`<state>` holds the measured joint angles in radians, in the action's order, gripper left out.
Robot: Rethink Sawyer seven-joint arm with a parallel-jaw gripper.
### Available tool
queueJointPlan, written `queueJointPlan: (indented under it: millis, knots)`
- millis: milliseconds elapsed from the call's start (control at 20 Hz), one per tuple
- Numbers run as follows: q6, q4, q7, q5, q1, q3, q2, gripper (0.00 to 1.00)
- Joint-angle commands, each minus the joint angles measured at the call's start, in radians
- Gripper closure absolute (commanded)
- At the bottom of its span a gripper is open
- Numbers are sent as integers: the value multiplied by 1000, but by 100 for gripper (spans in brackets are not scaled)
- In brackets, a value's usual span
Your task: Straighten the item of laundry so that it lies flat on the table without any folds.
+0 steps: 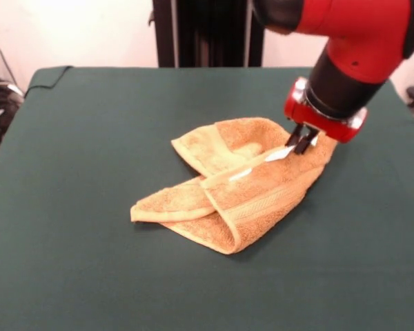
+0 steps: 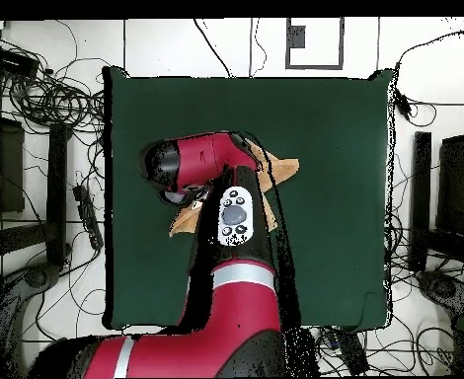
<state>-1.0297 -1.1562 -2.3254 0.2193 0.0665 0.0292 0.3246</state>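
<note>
One gripper (image 1: pixel 302 143) pinches the folded towel (image 1: pixel 238 186) (at its white label (image 1: pixel 279 154)).

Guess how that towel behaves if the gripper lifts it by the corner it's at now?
Probably floppy: the towel already lies folded over itself in soft layers, so it should drape and hang from the gripper. Likely light, being small against the table. Its terry pile may drag on the green cloth rather than slide freely.

1. Red and black arm (image 1: pixel 352 41) drops in from the upper right, wrist angled down and leftward.
2. end effector (image 1: pixel 301 141) sits low, dark fingers (image 1: pixel 306 140) close together, pinched shut.
</note>
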Motion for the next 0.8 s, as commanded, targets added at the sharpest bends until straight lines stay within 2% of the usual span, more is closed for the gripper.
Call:
queueJointPlan:
  millis: [50, 500, 800]
  knots:
    - [64, 19, -349, -63, 79, 20, -85, 100]
    - [156, 56, -449, -122, 145, 81, -127, 100]
    - [118, 133, -492, -165, 171, 108, -153, 100]
